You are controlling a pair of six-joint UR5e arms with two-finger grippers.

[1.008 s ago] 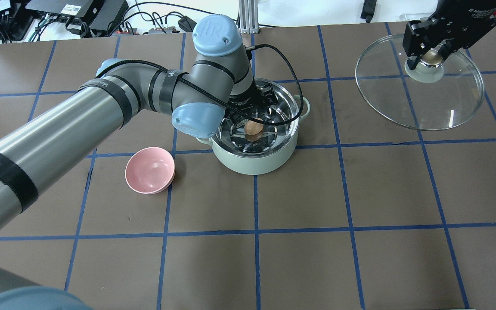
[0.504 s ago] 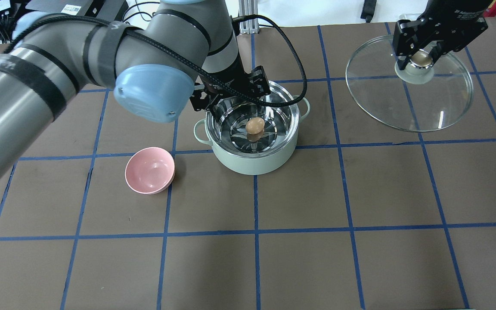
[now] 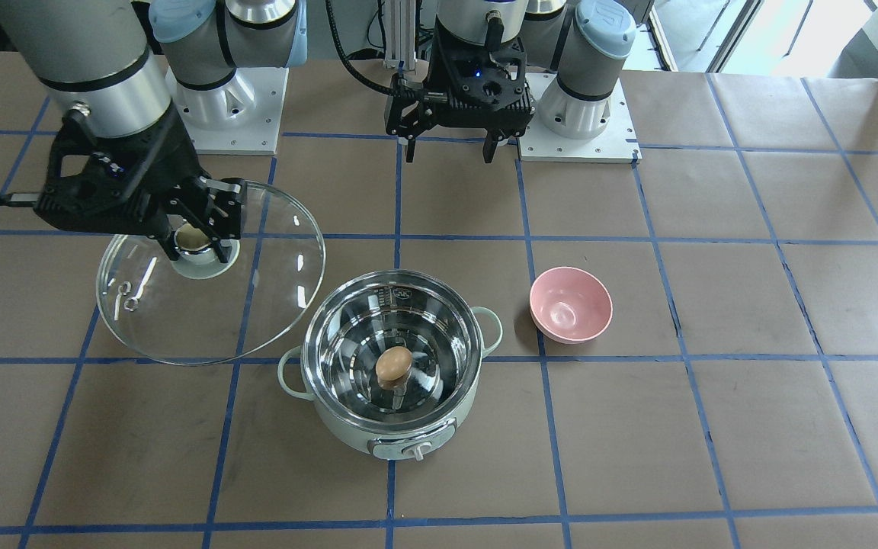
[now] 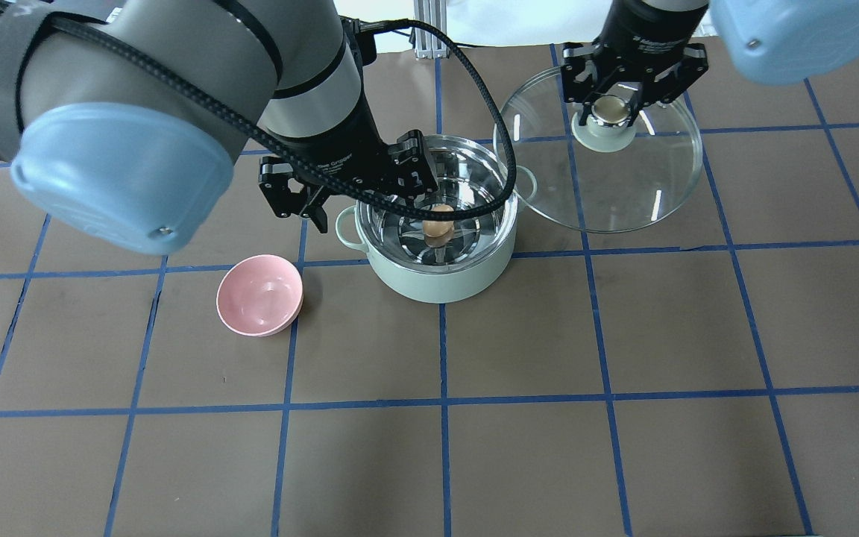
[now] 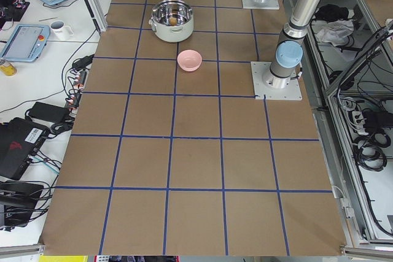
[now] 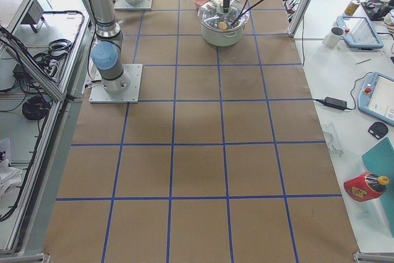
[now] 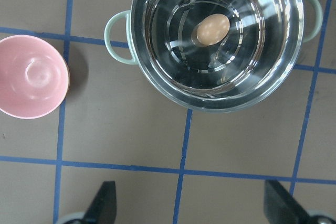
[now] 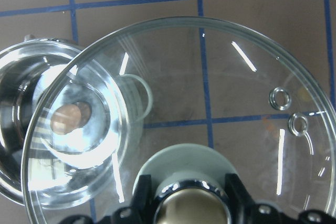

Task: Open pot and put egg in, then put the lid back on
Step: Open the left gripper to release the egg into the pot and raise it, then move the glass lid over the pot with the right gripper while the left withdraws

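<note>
Mint-green round electric pot (image 3: 330, 418) stands uncovered mid-desk, with the small brown egg (image 3: 393, 365) on its steel floor. The right gripper (image 3: 197, 238) clamps the beige knob of the round clear glass lid (image 3: 264, 305), beside the pot toward the desk's right edge. The left gripper (image 3: 449, 156) gapes wide and empty nearer the robot-side edge.

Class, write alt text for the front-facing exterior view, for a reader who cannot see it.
An egg lies in the open pot. The right gripper holds the lid beside it; the left gripper hangs open.
</note>
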